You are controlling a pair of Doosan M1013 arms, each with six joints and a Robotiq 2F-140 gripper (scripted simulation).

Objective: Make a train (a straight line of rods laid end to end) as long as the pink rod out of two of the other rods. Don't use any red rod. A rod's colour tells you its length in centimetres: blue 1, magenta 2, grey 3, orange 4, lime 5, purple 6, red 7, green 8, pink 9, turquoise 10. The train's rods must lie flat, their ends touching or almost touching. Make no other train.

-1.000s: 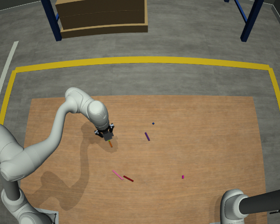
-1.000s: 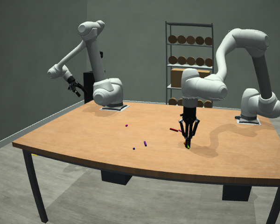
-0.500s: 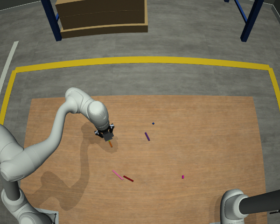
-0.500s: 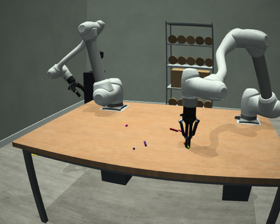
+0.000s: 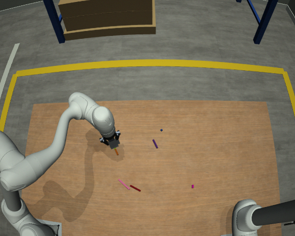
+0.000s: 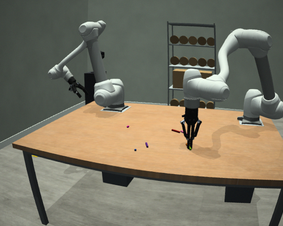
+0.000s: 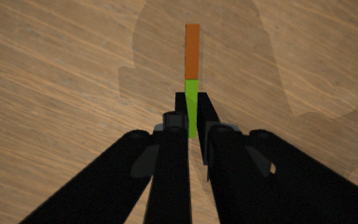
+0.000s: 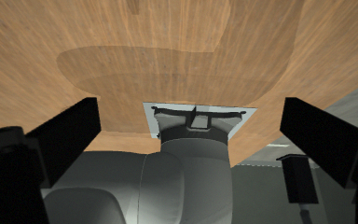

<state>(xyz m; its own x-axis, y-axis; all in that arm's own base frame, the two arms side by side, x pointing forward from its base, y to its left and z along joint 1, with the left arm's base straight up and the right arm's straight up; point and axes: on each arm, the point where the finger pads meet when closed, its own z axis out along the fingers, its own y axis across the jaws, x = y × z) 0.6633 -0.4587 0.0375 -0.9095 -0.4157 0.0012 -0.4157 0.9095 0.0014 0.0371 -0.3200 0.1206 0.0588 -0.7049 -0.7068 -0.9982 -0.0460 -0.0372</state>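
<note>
My left gripper [image 6: 189, 147] [image 7: 190, 107] is shut on the lime rod [image 7: 191, 88] [image 5: 115, 148], low at the table. The orange rod [image 5: 116, 152] [image 7: 192, 51] lies flat, in line with the lime rod; in the left wrist view their ends meet with no visible gap. The fingers hide part of the lime rod. The pink rod [image 5: 124, 184] [image 6: 181, 132] lies nearer the arm bases. My right gripper [image 6: 83, 94] [image 8: 190, 114] is open and empty, raised off beyond the table's side.
The red rod [image 5: 135, 188] [image 6: 175, 130] lies beside one end of the pink rod. The purple rod [image 5: 155, 143] [image 6: 146, 144] and blue rod [image 5: 161, 130] [image 6: 135, 149] lie apart from the orange rod. The magenta rod [image 5: 192, 186] [image 6: 128, 126] lies alone toward the right arm.
</note>
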